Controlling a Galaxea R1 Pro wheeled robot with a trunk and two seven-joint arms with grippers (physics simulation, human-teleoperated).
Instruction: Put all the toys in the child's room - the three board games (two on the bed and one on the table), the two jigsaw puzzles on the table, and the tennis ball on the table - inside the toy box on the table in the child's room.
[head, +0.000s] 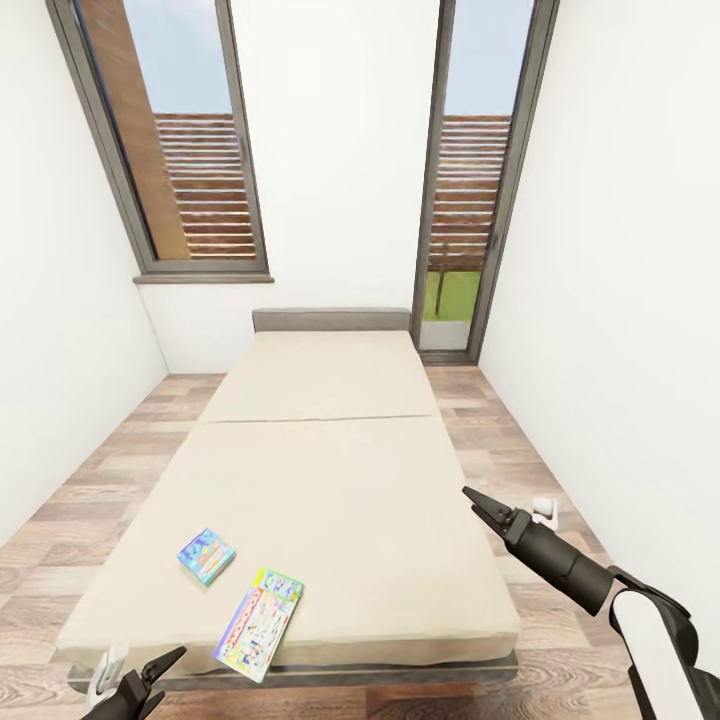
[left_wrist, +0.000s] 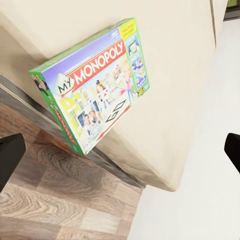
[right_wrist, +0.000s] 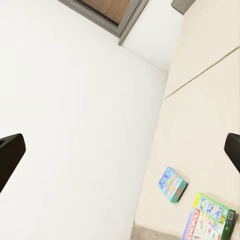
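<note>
Beige bed: small blue board game, green-edged Monopoly box overhanging foot edge. Left gripper apart, empty, near Monopoly; right gripper apart, empty. Step: first pickup. Next: descend, clamp overhanging edge.

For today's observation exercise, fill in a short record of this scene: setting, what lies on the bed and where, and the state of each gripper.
setting: white-walled room, wood-plank floor, tall windows
bed: beige cover, dark frame
small blue board game: flat on the bed near its foot
Monopoly board game: overhanging the bed's foot edge
left gripper: open, empty, below the foot edge
right gripper: open, empty, at the bed's right side
</note>
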